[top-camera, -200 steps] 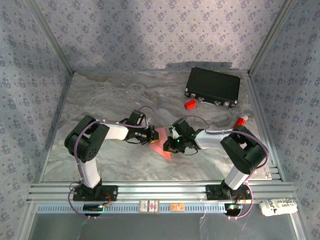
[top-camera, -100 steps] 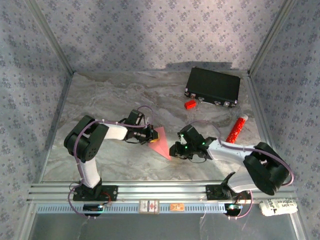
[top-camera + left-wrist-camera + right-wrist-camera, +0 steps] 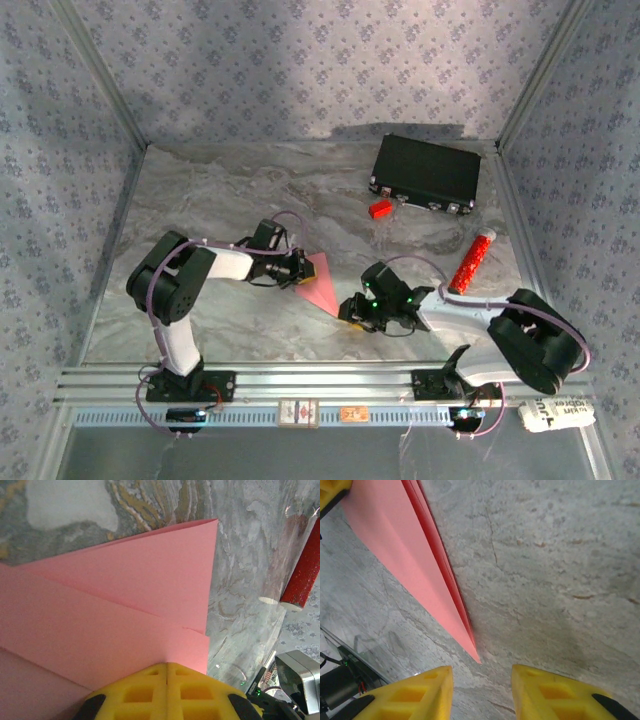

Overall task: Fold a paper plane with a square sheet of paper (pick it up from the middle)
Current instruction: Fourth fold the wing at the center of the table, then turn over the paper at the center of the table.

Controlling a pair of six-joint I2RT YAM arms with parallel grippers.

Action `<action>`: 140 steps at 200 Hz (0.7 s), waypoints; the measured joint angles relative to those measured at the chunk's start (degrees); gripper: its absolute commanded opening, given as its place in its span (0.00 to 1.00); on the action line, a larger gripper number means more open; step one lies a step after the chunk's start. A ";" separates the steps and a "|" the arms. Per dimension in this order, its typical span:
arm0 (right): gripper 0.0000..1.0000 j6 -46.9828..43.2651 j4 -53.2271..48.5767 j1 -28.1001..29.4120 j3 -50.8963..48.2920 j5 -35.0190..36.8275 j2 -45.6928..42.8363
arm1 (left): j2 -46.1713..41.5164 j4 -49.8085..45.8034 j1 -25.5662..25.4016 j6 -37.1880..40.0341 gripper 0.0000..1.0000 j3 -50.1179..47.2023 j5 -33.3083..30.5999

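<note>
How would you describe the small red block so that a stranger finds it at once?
Find the flat black rectangular case at the far right of the grey marble table. The small red block lies just before its near-left corner. Unlike the long red tube nearby, it is short and boxy.

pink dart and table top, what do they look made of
Pink dart: thin matte paper, judging by its sharp creases and stacked layered edges. Table top: grey marble-veined stone or a printed laminate, faintly glossy; the look leaves that open.
</note>
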 measured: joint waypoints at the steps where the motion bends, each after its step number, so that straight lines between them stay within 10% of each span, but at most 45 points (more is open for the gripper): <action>1: 0.35 0.04 0.09 0.00 -0.02 -0.02 0.02 | -0.02 0.00 0.02 -0.02 0.00 -0.02 -0.02; 140: 0.33 1.42 6.08 -0.11 -0.79 -0.83 0.33 | -0.22 0.48 0.35 -0.66 0.00 -0.48 0.15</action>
